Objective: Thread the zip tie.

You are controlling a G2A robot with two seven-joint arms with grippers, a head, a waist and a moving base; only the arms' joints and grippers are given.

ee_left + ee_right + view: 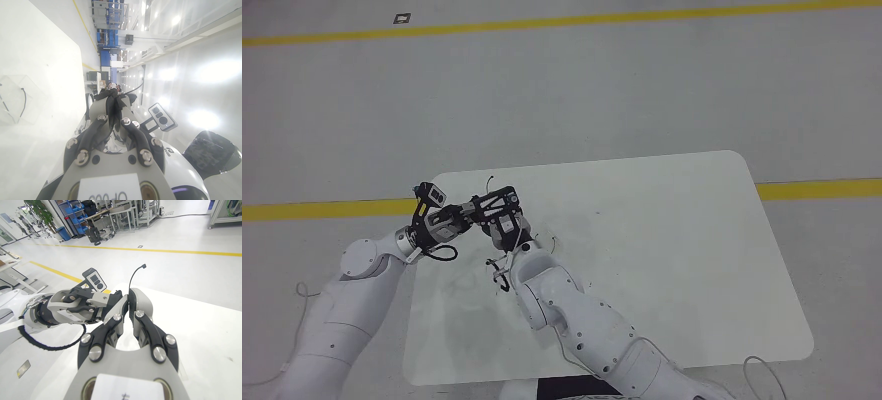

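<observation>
A black zip tie (132, 277) stands up from between the pads of my right gripper (129, 306), which is shut on its strap. Its small square head (144, 266) curls over at the top, free in the air. My left gripper (116, 295) presses in from the side, tip to tip with the right one. Its fingers (103, 108) are closed together, and I cannot tell whether anything lies between them. From above, both grippers (494, 215) meet over the white table's (662, 260) far left part, with the zip tie (489, 183) curling up beside them.
A clear plastic holder (15, 100) with a few spare black zip ties (24, 102) lies on the table close to the grippers. The table's rounded corner (78, 48) and edge are near. Grey floor with yellow lines (542, 22) surrounds the table.
</observation>
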